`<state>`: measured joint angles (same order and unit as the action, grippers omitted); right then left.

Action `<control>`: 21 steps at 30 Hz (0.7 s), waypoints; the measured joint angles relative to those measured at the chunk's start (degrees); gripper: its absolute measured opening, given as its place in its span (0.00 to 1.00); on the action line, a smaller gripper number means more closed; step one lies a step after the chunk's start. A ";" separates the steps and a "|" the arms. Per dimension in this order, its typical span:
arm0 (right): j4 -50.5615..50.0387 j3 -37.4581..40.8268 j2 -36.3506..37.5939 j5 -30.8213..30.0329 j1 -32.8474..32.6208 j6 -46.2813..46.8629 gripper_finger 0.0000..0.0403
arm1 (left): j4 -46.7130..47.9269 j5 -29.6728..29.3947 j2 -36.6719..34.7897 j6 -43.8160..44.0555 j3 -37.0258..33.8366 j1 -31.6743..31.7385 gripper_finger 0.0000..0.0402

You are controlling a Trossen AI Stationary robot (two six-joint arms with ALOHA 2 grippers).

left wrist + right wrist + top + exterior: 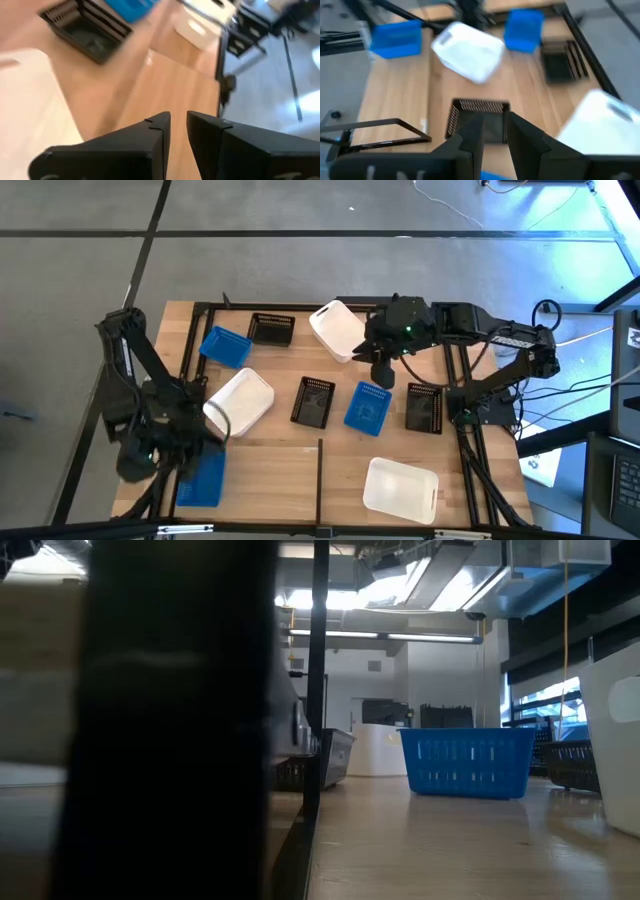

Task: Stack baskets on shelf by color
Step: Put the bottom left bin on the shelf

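Baskets lie scattered on the wooden shelf. At the far side are a blue one, a black one and a white one. In the middle stand a white, a black, a blue and a black one. At the near side are a white one and a blue one. My left gripper hovers at the near left between that blue basket and the middle white one, narrowly open, holding nothing. My right gripper hangs near the middle blue basket, narrowly open, holding nothing.
Thin black rails edge the shelf, and one short rail juts in from the near edge. In the low view a black post and a broad dark shape block the left half. Bare wood lies between the middle row and the near edge.
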<state>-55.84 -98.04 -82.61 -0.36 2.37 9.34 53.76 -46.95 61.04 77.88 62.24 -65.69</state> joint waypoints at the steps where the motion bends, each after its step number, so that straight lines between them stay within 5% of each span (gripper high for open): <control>1: -0.96 0.00 -0.14 -0.58 0.22 2.13 0.20 | 1.09 -0.08 -1.02 0.01 0.00 1.26 0.13; 21: -3.75 -0.02 -15.77 5.63 5.49 15.91 0.20 | 5.14 0.06 -9.45 -7.90 0.00 28.79 0.13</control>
<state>-59.59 -98.06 -98.38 5.28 7.86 25.26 58.89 -46.89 51.59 69.98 62.24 -36.90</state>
